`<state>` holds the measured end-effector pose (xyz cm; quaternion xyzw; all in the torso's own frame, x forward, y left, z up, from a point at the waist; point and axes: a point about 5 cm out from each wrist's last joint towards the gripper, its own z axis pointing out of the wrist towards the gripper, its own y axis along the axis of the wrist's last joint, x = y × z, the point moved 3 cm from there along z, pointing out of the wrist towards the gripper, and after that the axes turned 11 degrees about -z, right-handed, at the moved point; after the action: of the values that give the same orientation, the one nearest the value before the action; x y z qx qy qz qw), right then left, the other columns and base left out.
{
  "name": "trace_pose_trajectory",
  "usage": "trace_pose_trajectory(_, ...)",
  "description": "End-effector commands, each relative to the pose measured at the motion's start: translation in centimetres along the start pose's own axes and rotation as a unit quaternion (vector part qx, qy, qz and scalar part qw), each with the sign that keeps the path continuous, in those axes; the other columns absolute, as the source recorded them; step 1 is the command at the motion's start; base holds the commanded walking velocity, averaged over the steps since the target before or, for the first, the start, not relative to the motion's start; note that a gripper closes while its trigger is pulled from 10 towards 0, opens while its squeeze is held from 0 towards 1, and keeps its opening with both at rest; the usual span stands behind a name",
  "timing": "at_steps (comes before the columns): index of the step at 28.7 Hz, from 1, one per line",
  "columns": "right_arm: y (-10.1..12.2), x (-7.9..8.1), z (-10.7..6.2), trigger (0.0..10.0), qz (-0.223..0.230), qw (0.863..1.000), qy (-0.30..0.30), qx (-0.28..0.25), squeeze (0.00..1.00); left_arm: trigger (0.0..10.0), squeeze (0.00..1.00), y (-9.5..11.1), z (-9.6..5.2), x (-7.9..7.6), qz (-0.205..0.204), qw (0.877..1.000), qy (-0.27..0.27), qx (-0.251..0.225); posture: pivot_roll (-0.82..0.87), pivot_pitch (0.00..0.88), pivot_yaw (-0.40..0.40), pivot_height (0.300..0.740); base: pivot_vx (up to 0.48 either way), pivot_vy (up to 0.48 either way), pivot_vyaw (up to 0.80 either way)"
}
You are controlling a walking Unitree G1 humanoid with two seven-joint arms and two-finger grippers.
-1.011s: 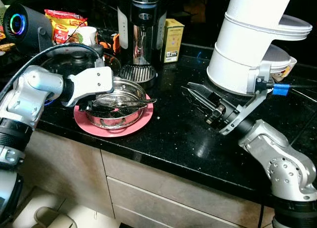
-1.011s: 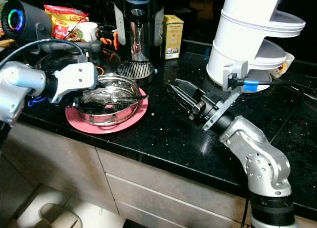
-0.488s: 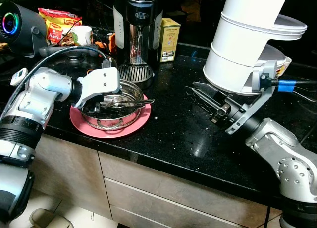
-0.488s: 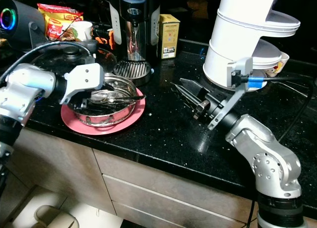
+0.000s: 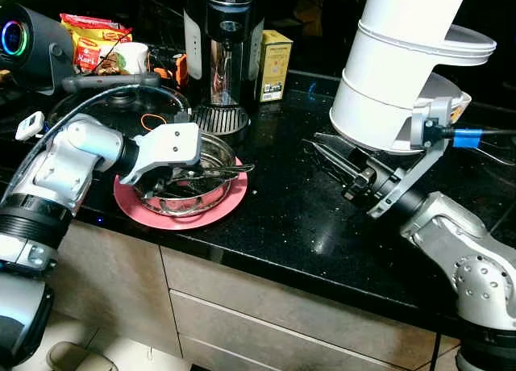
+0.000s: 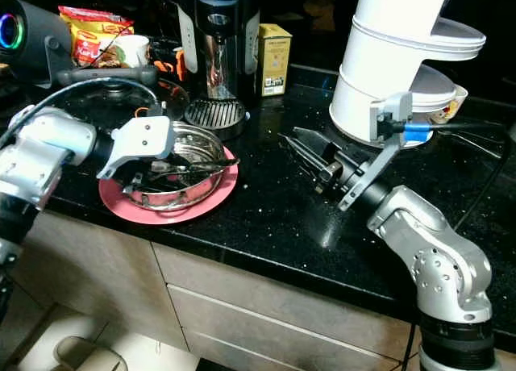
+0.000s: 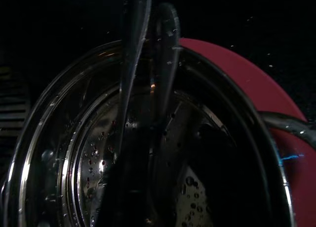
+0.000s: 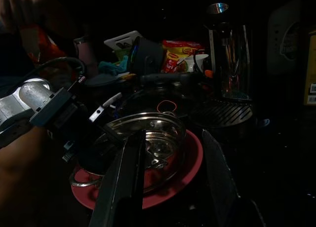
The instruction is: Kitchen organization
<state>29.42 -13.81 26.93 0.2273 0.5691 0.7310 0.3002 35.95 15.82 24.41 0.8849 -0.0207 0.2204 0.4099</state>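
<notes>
Steel bowl (image 5: 187, 185) sits on pink plate (image 5: 222, 211), left claw (image 5: 165, 180) inside it, grip state unclear. Right claw (image 5: 328, 155) hovers spread over black surface (image 5: 274, 226).

pink plate (image 5: 230, 210), silver pot (image 5: 211, 153), speckled black counter (image 5: 282, 226)

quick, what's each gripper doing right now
Left gripper: fingers down in the steel bowl on the pink plate; grip cannot be told.
Right gripper: open, holding nothing, above the counter.
</notes>
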Motion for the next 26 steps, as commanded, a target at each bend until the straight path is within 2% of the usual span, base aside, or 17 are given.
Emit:
trace_pose_trajectory(1,0.4,-0.1,-0.1,10.0,-0.008,1.0,-0.002,0.0,0.0,0.0,0.0,-1.1,0.4,-0.7,-0.012,0.999,-0.017,0.024,-0.14,0.0,-0.074,0.74,0.0,0.0,0.0)
trace_pose_trajectory(9,0.5,-0.3,-0.1,10.0,-0.009,1.0,-0.006,0.0,0.0,0.0,0.0,-1.6,0.5,-1.0,-0.021,0.999,-0.01,0.029,-0.13,0.0,-0.078,0.74,0.0,0.0,0.0)
trace_pose_trajectory(12,0.5,-0.3,0.0,10.0,-0.007,1.0,-0.006,-0.001,0.0,0.0,0.0,-1.2,0.0,-0.4,-0.016,1.0,0.016,0.019,-0.13,0.0,-0.079,0.74,0.0,0.0,0.0)
trace_pose_trajectory(17,0.6,-0.3,0.3,10.0,0.003,1.0,-0.011,-0.017,0.0,0.0,0.0,1.5,-1.4,1.4,0.002,0.995,0.087,-0.049,-0.12,0.0,-0.078,0.74,0.0,0.0,0.0)
trace_pose_trajectory(20,0.6,-0.3,0.4,10.0,0.006,1.0,-0.012,-0.02,0.0,0.0,0.0,1.9,-1.6,1.6,0.005,0.994,0.095,-0.058,-0.11,0.0,-0.078,0.74,0.0,0.0,0.0)
trace_pose_trajectory(22,0.9,-0.3,0.5,10.0,0.018,0.999,-0.017,-0.04,0.0,0.0,0.0,3.5,-2.7,2.3,0.014,0.987,0.131,-0.097,-0.11,0.0,-0.073,0.74,0.0,0.0,0.0)
trace_pose_trajectory(23,0.9,-0.3,0.5,10.0,0.018,0.999,-0.017,-0.04,0.0,0.0,0.0,3.5,-2.7,2.3,0.014,0.987,0.131,-0.097,-0.11,0.0,-0.073,0.74,0.0,0.0,0.0)
trace_pose_trajectory(24,1.1,-0.2,0.6,10.0,0.029,0.998,-0.017,-0.055,0.0,0.0,0.0,5.3,-4.0,2.6,0.02,0.977,0.159,-0.139,-0.1,0.0,-0.068,0.74,0.0,0.0,0.0)
trace_pose_trajectory(26,1.2,-0.2,0.6,10.0,0.031,0.998,-0.015,-0.059,0.0,0.0,0.0,5.8,-4.5,2.7,0.022,0.974,0.166,-0.152,-0.1,0.0,-0.068,0.74,0.0,0.0,0.0)
